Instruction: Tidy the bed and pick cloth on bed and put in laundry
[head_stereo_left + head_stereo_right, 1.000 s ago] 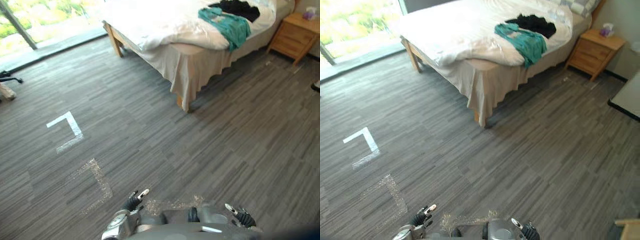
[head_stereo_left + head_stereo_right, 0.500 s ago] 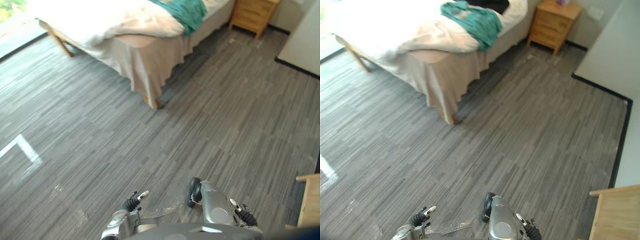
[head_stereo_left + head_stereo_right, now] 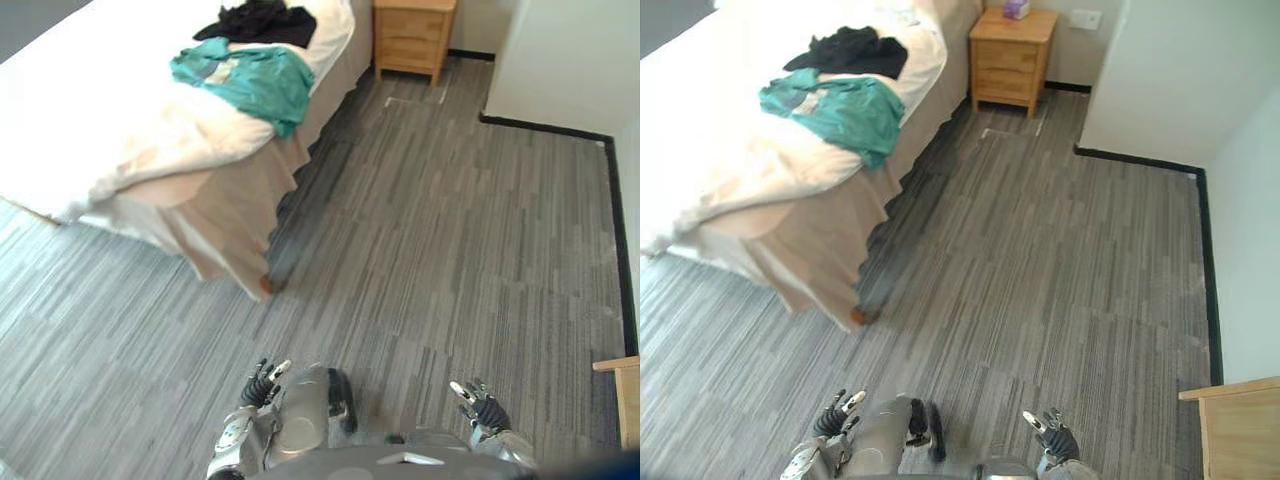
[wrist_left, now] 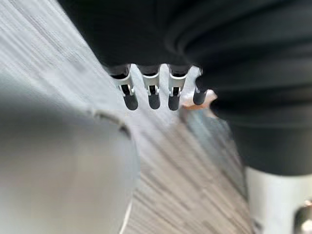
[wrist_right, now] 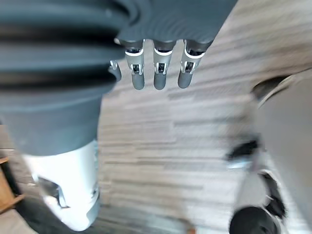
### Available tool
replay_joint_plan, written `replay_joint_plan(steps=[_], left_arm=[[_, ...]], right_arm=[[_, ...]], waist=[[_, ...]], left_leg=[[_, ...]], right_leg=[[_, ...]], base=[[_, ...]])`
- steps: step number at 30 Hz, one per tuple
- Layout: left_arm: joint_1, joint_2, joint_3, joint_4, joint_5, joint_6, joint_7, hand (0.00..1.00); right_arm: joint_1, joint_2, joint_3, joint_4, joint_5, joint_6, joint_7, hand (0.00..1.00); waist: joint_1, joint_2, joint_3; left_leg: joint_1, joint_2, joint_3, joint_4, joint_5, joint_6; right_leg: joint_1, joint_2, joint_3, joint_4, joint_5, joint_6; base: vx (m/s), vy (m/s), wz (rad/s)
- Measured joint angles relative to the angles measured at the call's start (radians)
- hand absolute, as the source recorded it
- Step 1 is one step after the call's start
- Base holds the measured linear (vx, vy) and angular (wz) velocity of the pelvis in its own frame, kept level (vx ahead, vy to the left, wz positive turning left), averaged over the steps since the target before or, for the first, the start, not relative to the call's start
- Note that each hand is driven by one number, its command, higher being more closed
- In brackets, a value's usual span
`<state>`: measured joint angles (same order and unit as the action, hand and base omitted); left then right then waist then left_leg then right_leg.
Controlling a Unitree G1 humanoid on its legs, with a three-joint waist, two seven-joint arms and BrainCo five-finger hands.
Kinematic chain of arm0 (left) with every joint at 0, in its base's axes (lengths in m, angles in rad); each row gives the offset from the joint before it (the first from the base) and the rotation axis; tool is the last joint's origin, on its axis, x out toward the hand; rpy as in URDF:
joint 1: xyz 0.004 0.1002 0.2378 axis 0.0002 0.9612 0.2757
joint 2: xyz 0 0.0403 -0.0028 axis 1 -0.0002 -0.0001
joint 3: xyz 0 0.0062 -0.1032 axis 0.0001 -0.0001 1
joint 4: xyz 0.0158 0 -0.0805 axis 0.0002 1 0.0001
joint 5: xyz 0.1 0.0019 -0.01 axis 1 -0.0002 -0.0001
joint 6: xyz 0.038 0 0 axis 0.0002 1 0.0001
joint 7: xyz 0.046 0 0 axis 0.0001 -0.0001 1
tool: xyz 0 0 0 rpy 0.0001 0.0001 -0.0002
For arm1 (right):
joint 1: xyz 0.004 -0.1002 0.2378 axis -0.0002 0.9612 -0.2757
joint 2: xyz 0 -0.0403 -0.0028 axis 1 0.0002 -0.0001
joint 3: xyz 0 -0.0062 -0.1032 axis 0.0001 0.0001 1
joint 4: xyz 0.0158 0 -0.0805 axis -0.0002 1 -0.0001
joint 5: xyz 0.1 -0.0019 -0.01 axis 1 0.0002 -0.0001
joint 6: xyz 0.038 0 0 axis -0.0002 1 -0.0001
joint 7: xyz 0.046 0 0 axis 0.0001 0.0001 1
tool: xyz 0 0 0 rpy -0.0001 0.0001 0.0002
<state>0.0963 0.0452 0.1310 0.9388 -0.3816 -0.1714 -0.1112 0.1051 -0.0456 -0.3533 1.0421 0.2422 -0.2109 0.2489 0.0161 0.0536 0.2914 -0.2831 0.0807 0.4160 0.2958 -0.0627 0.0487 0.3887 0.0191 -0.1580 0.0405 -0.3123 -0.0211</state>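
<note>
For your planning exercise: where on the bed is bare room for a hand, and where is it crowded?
Bare: the white duvet left of the teal cloth. Crowded: the nightstand end, where the black cloth sits by the teal one.

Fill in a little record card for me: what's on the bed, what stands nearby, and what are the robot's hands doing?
Bed: to the robot's left, white duvet rumpled
Teal cloth: on the bed, hanging over its side edge
Black cloth: on the bed, just beyond the teal one
Nightstand: wooden, beside the bed's far end
Left hand: open, empty
Right hand: open, empty
Cloths picked up: none yet
</note>
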Motion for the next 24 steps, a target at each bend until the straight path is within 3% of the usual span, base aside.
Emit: replay_joint_plan(steps=[1,2,3,4,6,8,10,11,12,13,14,15,17,20,21,24], left_arm=[[-0.004,-0.008,0.018,0.017,0.001,-0.001,-0.002,0.00],[-0.014,0.003,0.031,0.027,0.011,-0.002,-0.001,0.00],[-0.022,0.008,0.032,0.030,0.023,-0.007,-0.002,0.00],[-0.023,0.012,0.032,0.035,0.023,-0.011,-0.002,0.00],[-0.027,0.012,0.030,0.049,0.033,-0.007,-0.001,0.00],[-0.030,0.011,0.031,0.059,0.045,0.011,0.003,0.00],[-0.027,0.014,0.029,0.066,0.054,0.026,0.006,0.00],[-0.024,0.015,0.029,0.068,0.058,0.033,0.004,0.00],[-0.024,0.021,0.029,0.079,0.060,0.033,0.004,0.00],[-0.024,0.021,0.028,0.088,0.062,0.033,0.004,0.00],[-0.018,0.020,0.027,0.106,0.064,0.029,0.003,0.00],[-0.014,0.018,0.026,0.110,0.071,0.031,0.001,0.00],[-0.018,0.026,0.011,0.108,0.077,0.029,-0.011,0.00],[-0.035,0.039,-0.023,0.105,0.071,0.032,-0.042,0.00],[-0.031,0.036,-0.023,0.104,0.052,0.038,-0.043,0.00],[-0.018,0.022,-0.007,0.093,0.037,0.038,-0.040,0.00]], right_arm=[[0.008,0.006,-0.004,0.000,-0.003,-0.001,0.001,0.00],[0.010,0.018,0.000,0.000,-0.003,-0.002,0.002,0.00],[0.032,0.041,0.001,0.004,0.000,-0.003,0.001,0.00],[0.027,0.042,-0.001,0.008,0.001,-0.002,-0.001,0.00],[0.010,0.052,0.000,0.008,0.001,0.011,-0.014,0.00],[0.001,0.066,-0.001,0.003,-0.018,0.015,-0.019,0.00],[-0.002,0.066,-0.006,0.008,-0.029,0.019,-0.018,0.00],[-0.005,0.067,-0.014,0.011,-0.016,0.021,-0.019,0.00],[-0.005,0.063,-0.024,0.012,0.006,0.023,-0.019,0.00],[0.000,0.057,-0.030,0.012,0.020,0.025,-0.020,0.00],[0.016,0.039,-0.034,0.001,0.060,0.027,-0.018,0.00],[0.032,0.025,-0.034,-0.007,0.072,0.026,-0.017,0.00],[0.064,0.034,-0.036,-0.005,0.094,0.018,-0.019,0.00],[0.113,0.062,-0.053,0.020,0.121,0.018,-0.033,0.00],[0.115,0.074,-0.067,0.019,0.143,0.016,-0.041,0.00],[0.110,0.074,-0.064,0.005,0.149,0.005,-0.042,0.00]], waist=[[-0.002,-0.012,-0.009],[-0.010,-0.048,-0.024],[-0.001,-0.076,-0.051],[0.013,-0.085,-0.055],[0.009,-0.081,-0.058],[0.027,-0.080,-0.059],[0.033,-0.077,-0.067],[0.030,-0.082,-0.071],[0.024,-0.093,-0.070],[0.017,-0.090,-0.071],[0.000,-0.077,-0.071],[-0.009,-0.067,-0.076],[-0.024,-0.075,-0.079],[-0.028,-0.094,-0.072],[-0.028,-0.094,-0.072],[-0.022,-0.082,-0.071]], left_leg=[[0.025,-0.021,0.031,-0.039,0.112,0.111],[0.029,-0.056,0.060,-0.053,0.095,0.103],[0.035,-0.094,0.079,-0.062,0.063,0.142],[0.040,-0.113,0.082,-0.050,0.050,0.152],[0.048,-0.128,0.109,-0.013,0.022,0.193],[0.095,-0.144,0.131,-0.007,-0.018,0.194],[0.162,-0.154,0.101,-0.002,-0.097,0.163],[0.210,-0.171,0.051,-0.022,-0.144,0.152],[0.265,-0.197,0.015,-0.045,-0.155,0.138],[0.301,-0.206,-0.002,-0.064,-0.156,0.136],[0.369,-0.216,-0.045,-0.106,-0.155,0.135],[0.427,-0.223,-0.096,-0.142,-0.154,0.133],[0.488,-0.234,-0.203,-0.181,-0.151,0.118],[0.553,-0.234,-0.361,-0.193,-0.152,0.100],[0.567,-0.231,-0.432,-0.188,-0.166,0.078],[0.580,-0.195,-0.507,-0.168,-0.204,0.026]], right_leg=[[0.055,-0.013,-0.012,-0.013,-0.021,0.029],[0.062,-0.045,-0.042,-0.014,-0.016,0.038],[0.062,-0.080,-0.097,-0.013,0.024,0.077],[0.066,-0.094,-0.111,-0.015,0.058,0.080],[0.087,-0.096,-0.140,-0.006,0.146,0.087],[0.083,-0.111,-0.140,0.097,0.199,0.114],[0.004,-0.141,-0.157,0.383,0.240,0.169],[-0.105,-0.185,-0.152,0.663,0.290,0.160],[-0.224,-0.234,-0.135,0.923,0.240,0.164],[-0.274,-0.256,-0.136,1.008,0.212,0.151],[-0.360,-0.294,-0.159,1.104,0.167,0.097],[-0.443,-0.302,-0.160,1.123,0.136,0.073],[-0.553,-0.300,-0.146,1.057,0.085,0.078],[-0.592,-0.284,-0.127,0.754,0.059,0.082],[-0.592,-0.274,-0.118,0.564,0.070,0.079],[-0.591,-0.222,-0.097,0.306,0.159,0.065]], base=[[0.60,0.175,0.03],[0.72,0.198,0.47],[0.72,0.203,0.51],[0.59,0.173,0.45],[0.46,0.171,0.62],[0.56,0.245,0.64],[0.46,0.215,0.60],[0.36,0.116,0.77],[0.34,0.090,0.76],[0.30,0.061,0.86],[0.29,0.067,0.90],[0.29,0.064,1.15],[0.29,-0.005,1.49],[0.40,-0.138,1.88],[0.29,-0.135,1.35],[0.43,-0.232,1.06]])
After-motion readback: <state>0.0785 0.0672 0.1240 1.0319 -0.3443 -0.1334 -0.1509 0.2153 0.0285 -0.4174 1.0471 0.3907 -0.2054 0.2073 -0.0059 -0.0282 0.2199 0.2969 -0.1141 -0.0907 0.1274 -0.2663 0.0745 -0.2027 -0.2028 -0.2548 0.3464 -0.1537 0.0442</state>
